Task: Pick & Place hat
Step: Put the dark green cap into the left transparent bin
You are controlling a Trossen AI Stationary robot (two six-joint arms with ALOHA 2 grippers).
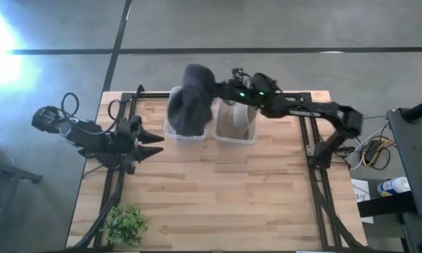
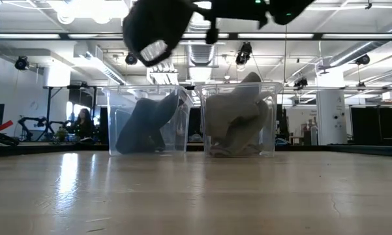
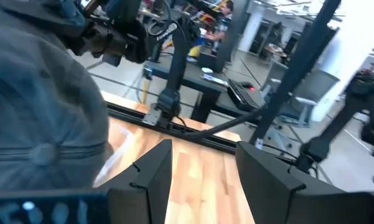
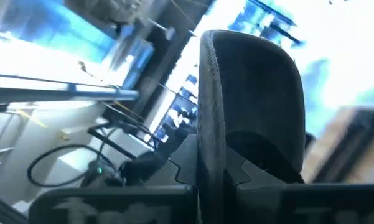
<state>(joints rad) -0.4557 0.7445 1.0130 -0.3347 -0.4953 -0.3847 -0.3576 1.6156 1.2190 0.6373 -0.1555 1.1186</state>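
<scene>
From above, two clear plastic bins sit side by side at the far edge of a wooden table (image 1: 218, 190). The left bin (image 1: 174, 130) is mostly covered by a dark cap (image 1: 191, 98) held above it by the right gripper (image 1: 218, 91), whose arm reaches in from the table's right side. The right bin (image 1: 235, 123) holds pale fabric. The left gripper (image 1: 151, 144) is raised high beside the left bin with its fingers spread and empty. A small green plant (image 1: 125, 225) stands at the near left corner; the middle and near table lie bare.

At table height, the left bin (image 2: 147, 117) contains a dark hat, the right bin (image 2: 238, 117) a light one, and the cap (image 2: 158, 26) hangs above.

The left wrist shows the open fingers (image 3: 149, 180) over bare wood.

The right wrist shows the fingers (image 4: 187, 158) clamped on the cap (image 4: 249, 106).
</scene>
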